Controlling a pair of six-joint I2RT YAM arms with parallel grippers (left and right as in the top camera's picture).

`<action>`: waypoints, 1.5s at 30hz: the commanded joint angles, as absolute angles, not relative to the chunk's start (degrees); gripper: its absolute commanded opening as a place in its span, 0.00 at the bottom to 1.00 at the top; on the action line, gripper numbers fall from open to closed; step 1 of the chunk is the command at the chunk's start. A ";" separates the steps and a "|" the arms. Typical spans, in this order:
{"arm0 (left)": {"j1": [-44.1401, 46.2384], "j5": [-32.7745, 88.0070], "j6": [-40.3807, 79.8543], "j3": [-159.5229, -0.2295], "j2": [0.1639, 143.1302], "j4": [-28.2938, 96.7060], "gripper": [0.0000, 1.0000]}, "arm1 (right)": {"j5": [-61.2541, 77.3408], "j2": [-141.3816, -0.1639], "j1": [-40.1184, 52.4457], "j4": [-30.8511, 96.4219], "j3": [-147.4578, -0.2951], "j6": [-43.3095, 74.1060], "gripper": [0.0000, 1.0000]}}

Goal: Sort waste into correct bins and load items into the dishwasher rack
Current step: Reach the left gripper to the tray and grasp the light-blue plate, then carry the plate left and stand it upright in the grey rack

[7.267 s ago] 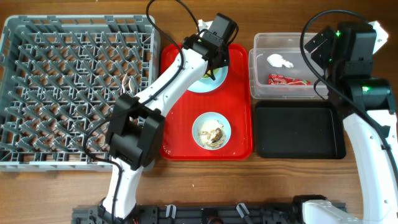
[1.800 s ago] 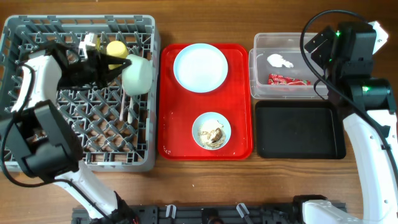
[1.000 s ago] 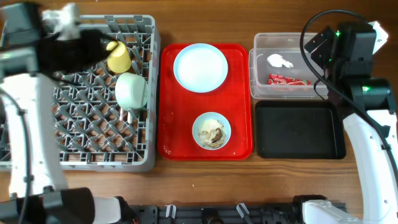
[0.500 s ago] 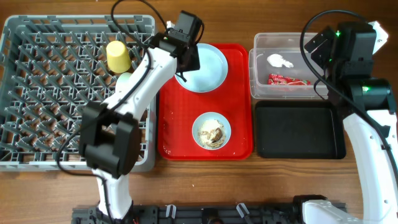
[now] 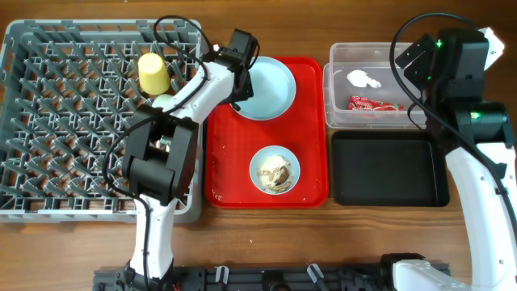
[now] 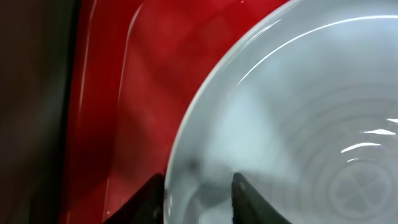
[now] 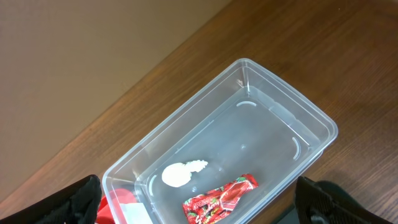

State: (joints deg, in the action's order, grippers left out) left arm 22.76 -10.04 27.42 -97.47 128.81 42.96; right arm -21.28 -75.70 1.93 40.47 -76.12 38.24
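Note:
The pale blue plate [image 5: 266, 87] lies at the back of the red serving tray [image 5: 311, 121]. My left gripper [image 5: 241, 83] is low over the plate's left rim. In the left wrist view its fingers [image 6: 199, 198] are open and straddle the rim of the plate [image 6: 298, 124]. A bowl [image 5: 275, 170] with beige food scraps sits at the tray's front. The yellow cup [image 5: 153, 73] and a pale bowl [image 5: 164, 103] sit in the grey rack [image 5: 48, 121]. My right gripper [image 7: 208, 202] is open and empty above the clear tub [image 7: 261, 112], which holds the white tissue [image 7: 180, 174] and red wrapper [image 7: 221, 198]. The fork and spoon are hidden.
The black tray [image 5: 388, 167] lies in front of the clear tub [image 5: 367, 56] at the right. My left arm stretches from the table's front over the rack's right edge. Bare wooden table shows along the front.
My left arm has left the rack, where the yellow cup and pale bowl now sit, and has swung right to the plate. In the last half second it settled onto the plate's left rim.

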 commanded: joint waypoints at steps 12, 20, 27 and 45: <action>21.63 -47.16 -5.67 -98.98 80.88 46.06 0.04 | -21.96 -76.31 1.91 40.34 -75.83 37.54 1.00; 7.88 -56.21 -16.34 -98.30 84.64 45.19 0.04 | -21.96 -76.34 1.91 40.34 -75.83 37.56 1.00; 1.69 -57.06 -17.58 -98.26 98.61 41.93 0.04 | -21.96 -76.34 1.91 40.34 -75.83 37.54 1.00; 0.62 -48.84 -39.68 -96.88 108.92 21.56 0.04 | -21.96 -76.34 1.91 40.34 -75.83 37.54 1.00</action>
State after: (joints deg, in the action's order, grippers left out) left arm 0.78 -51.33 -38.81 -97.76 108.55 22.17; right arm -21.26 -75.88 1.93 40.49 -76.12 38.24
